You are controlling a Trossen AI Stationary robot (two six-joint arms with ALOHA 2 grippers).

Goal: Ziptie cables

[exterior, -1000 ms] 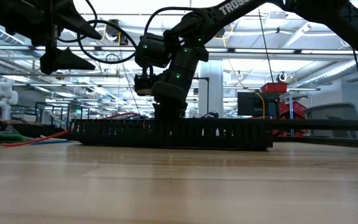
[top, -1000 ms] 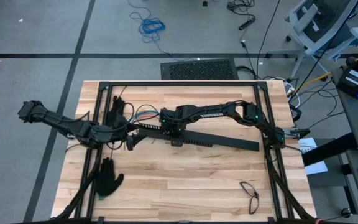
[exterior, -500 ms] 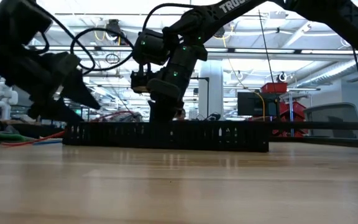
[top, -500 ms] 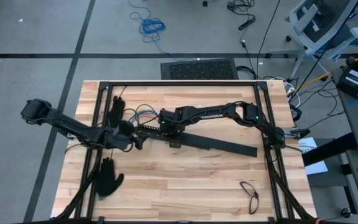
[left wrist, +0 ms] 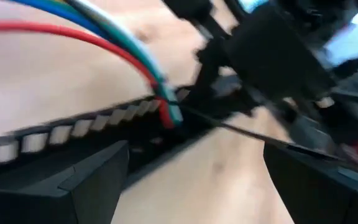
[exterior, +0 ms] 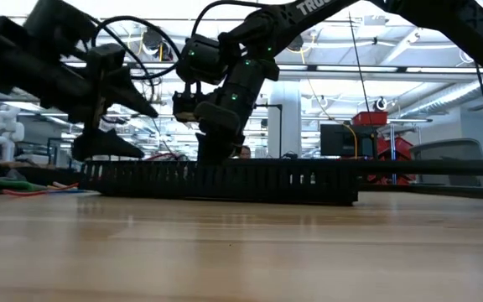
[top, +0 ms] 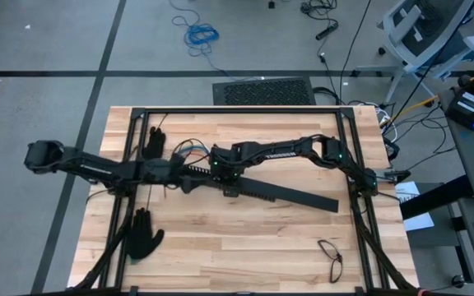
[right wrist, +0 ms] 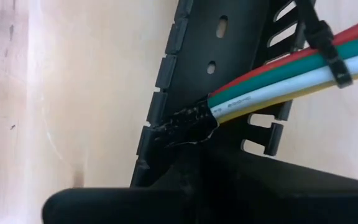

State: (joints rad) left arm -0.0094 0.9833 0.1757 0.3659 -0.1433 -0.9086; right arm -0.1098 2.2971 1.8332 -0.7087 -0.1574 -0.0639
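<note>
The left gripper (top: 189, 184) is spread wide beside the long black slotted bar (top: 290, 192). The right gripper (top: 218, 170) is shut next to the red, green, white and yellow cables (right wrist: 291, 78) over the bar, a thin black ziptie (right wrist: 325, 43) already around them. Next, I think, the left must grab the ziptie's tail and pull.

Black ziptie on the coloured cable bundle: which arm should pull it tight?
Left. Its open tool sits beside the coloured cable bundle and thin black ziptie; the right tool is shut next to the bundle's end.

1. Floor (top: 56, 41): grey, crossed by dark lines.
2. Blue cord (top: 200, 34): coiled on floor.
3. Office chair (top: 425, 31): beside the table's far right corner.
4. Ceiling lights (exterior: 392, 59): long, bright strips.
</note>
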